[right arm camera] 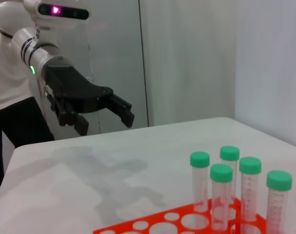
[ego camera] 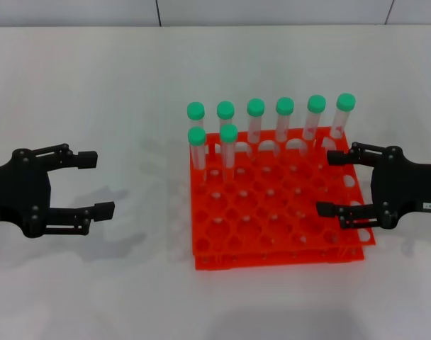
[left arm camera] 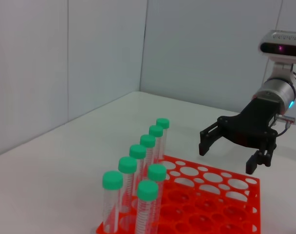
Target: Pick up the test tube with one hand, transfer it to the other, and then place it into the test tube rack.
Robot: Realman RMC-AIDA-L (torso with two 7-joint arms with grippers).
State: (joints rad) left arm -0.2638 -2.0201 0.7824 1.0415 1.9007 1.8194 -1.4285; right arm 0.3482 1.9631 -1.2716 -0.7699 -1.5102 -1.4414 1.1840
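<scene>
Orange test tube rack (ego camera: 276, 205) holding eight green-capped test tubes (ego camera: 256, 119) upright along its far rows. Left gripper (ego camera: 93, 184) spread and empty, well left of rack; right gripper (ego camera: 331, 183) spread, empty, over rack's right edge.

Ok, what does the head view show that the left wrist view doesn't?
Only the head view shows the left gripper, open above the bare table well to the left of the rack, and the whole orange rack seen from above.

Only the left wrist view shows the wall corner behind the table.

Both show the right gripper, jaws open and empty, at the rack's right edge, and eight green-capped test tubes standing upright: six in the back row, two in front.
</scene>
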